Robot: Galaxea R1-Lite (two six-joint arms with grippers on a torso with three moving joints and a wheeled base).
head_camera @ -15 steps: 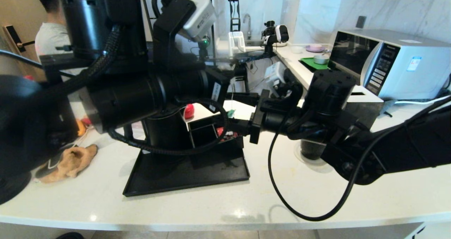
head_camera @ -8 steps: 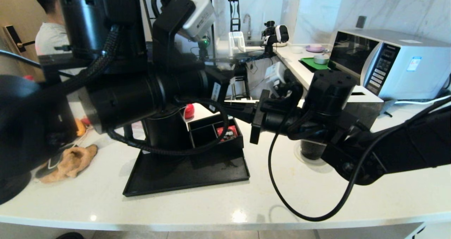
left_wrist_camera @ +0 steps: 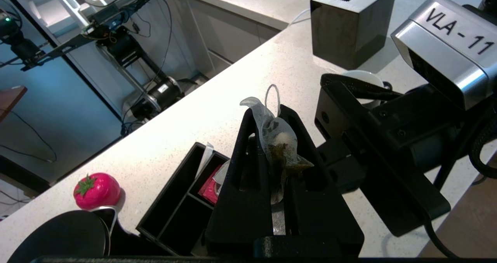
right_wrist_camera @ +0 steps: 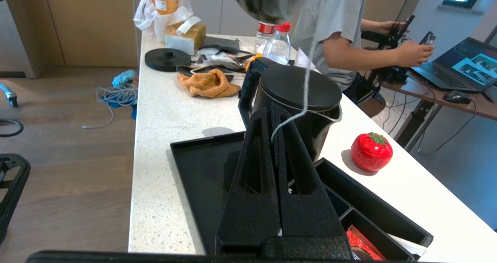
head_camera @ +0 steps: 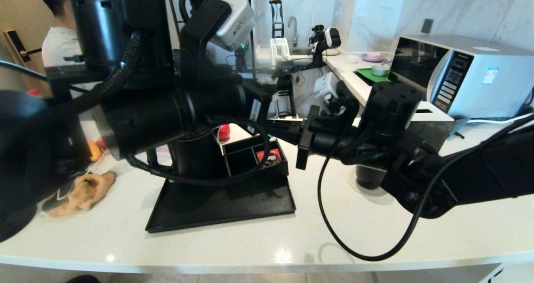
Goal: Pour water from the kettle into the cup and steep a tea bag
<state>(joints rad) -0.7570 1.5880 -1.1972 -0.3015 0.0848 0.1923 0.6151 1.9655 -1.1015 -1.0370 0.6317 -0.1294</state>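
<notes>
My left gripper (left_wrist_camera: 271, 113) is shut on the tea bag (left_wrist_camera: 277, 139), a grey mesh pouch with dark leaves, held in the air above the black organiser. Its thin string (right_wrist_camera: 306, 80) runs down into my right gripper (right_wrist_camera: 270, 109), which is shut on it just in front of the kettle. The teal tag is mostly hidden. The kettle (right_wrist_camera: 299, 96) stands upright with its lid on at the back of the black tray (head_camera: 233, 208), half hidden by my left arm in the head view. The cup (head_camera: 369, 176) stands on the counter under my right arm, its white rim (left_wrist_camera: 361, 76) showing.
A black divided organiser (head_camera: 254, 157) holding a red sachet (left_wrist_camera: 211, 185) sits on the tray's back right. A red strawberry-shaped object (right_wrist_camera: 371, 151), a black tissue box (left_wrist_camera: 349, 22), an orange cloth (head_camera: 83, 191) and a microwave (head_camera: 463, 70) are nearby. A person sits beyond the counter.
My right gripper has closed. The teal tag and hanging string that showed between the arms a second ago are now mostly hidden behind them.
</notes>
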